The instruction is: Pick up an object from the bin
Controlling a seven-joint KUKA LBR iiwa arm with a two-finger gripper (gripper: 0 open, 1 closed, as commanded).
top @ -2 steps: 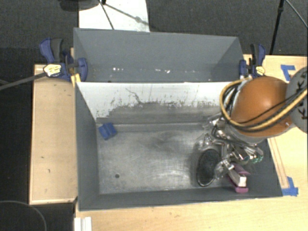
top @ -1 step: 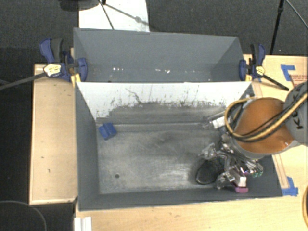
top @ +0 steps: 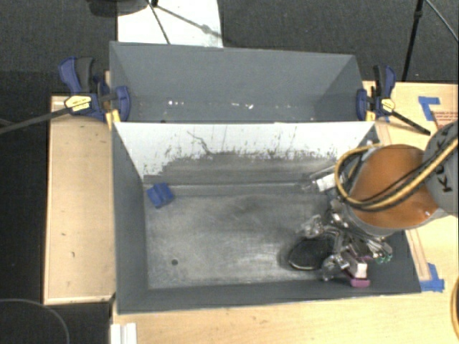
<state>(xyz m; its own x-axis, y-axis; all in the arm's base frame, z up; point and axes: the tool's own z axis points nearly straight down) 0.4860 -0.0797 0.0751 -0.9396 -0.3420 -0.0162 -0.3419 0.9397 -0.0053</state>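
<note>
Grey metal bin [top: 130,228], floor scuffed. The gripper [top: 337,254] is low in the near right corner, just beside a black oval object [top: 305,255]. Its opening cannot be told. A small blue block [top: 159,194] lies by the left wall. A small purple piece [top: 358,281] lies by the gripper.
</note>
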